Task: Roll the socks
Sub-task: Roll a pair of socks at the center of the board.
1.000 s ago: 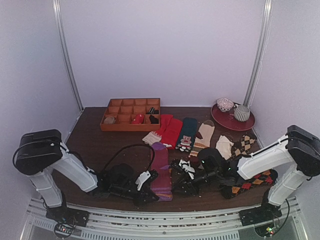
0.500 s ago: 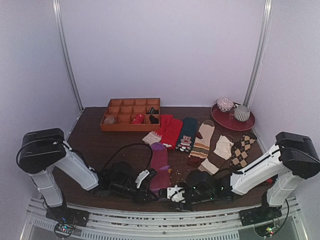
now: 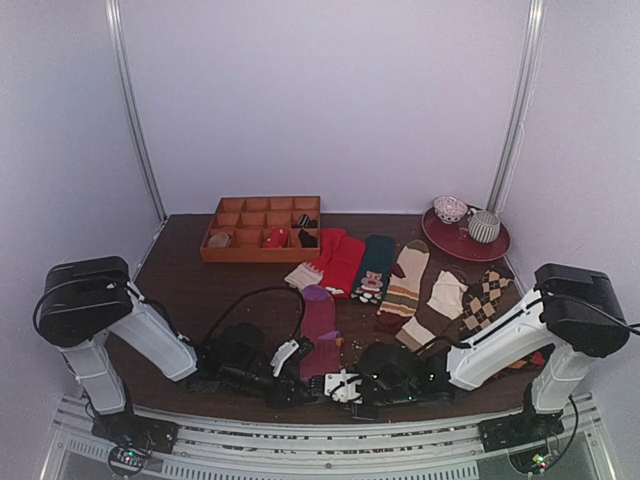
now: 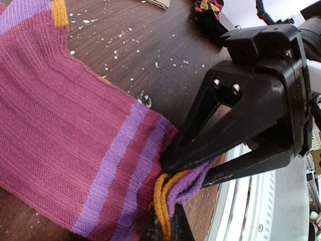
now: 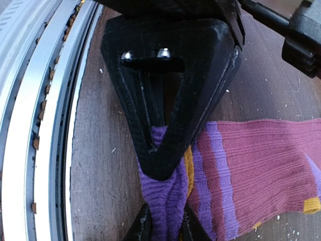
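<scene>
Purple sock (image 4: 60,125), cuff (image 4: 163,193) at worktop's (image 4: 150,45) near edge: left end effector (image 4: 163,227) and right end effector (image 5: 163,225) both clamp the cuff, likely to start the roll.

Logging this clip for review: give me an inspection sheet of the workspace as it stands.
Surface: dark wooden table, white specks.
Job's things: long purple-magenta ribbed sock lies on table, orange-striped cuff pinched; other patterned socks in a row behind.
Clutter: orange compartment tray; red plate bearing cups.
Grippers: left gripper and right gripper both shut on the cuff.
Cables: black cable loops over the table.
Surroundings: white walls; metal rail at near edge.
</scene>
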`<state>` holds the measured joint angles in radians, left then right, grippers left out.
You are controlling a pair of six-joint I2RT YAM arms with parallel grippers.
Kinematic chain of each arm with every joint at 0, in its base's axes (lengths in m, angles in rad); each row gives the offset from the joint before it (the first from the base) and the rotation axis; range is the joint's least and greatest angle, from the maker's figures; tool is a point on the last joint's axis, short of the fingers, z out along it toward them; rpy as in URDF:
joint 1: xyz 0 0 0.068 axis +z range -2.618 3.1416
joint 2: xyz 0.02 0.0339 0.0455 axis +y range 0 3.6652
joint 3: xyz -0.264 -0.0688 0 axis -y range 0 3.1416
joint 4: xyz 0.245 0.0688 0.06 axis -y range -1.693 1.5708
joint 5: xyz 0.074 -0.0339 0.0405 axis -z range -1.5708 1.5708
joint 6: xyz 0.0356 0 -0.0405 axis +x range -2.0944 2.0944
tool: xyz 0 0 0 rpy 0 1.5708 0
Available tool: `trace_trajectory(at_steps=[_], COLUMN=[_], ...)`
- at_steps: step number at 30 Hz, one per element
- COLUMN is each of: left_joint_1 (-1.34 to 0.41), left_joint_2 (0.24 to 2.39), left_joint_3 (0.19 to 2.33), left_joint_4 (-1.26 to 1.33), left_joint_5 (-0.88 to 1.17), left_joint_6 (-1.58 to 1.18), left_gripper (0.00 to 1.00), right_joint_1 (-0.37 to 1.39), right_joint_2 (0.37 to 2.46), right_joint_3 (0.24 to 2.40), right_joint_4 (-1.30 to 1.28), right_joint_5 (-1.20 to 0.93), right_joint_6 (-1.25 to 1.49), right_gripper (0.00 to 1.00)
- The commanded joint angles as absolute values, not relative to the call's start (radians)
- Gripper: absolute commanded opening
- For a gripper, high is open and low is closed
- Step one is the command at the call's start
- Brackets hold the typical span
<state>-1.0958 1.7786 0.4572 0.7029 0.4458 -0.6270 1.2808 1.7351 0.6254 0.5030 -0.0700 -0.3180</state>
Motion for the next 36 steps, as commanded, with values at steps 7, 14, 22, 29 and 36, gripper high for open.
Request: trace_trajectory(at_steps=[7, 14, 22, 29, 36], left_joint_1=[-1.103, -1.126, -1.236, -1.275, -1.294], left_joint_2=[1.631, 1.270, 1.252, 1.402, 1.506], left_joint_3=[0.413, 0.350, 0.305, 0.328, 0.383], left_joint_4=[0.360, 0.362, 0.555, 0.703, 0.751], left_joint_5=[0.178, -0.049, -0.013, 0.013, 0.064], left_joint_6=[-0.495, -0.313, -0.071, 0.035, 0.131], left_gripper=[0.23, 0.47, 0.49, 0.49, 0.49], right_joint_1=[1.204, 1.052, 0.969, 0.945, 0.934], right_joint_2=[1.758, 1.839, 1.922, 1.974, 2.016], right_joint_3=[0.640, 0.661, 0.680, 0.707, 0.773], right_joint_4=[0.378, 0.338, 0.341, 0.318, 0.206], right_joint_5=[-0.248, -0.588, -0.801, -0.869, -0.876], right_joint_6=[-0.075, 0.216, 0.450, 0.546, 0.529], right_gripper=[0.08, 0.08, 0.07, 0.08, 0.08])
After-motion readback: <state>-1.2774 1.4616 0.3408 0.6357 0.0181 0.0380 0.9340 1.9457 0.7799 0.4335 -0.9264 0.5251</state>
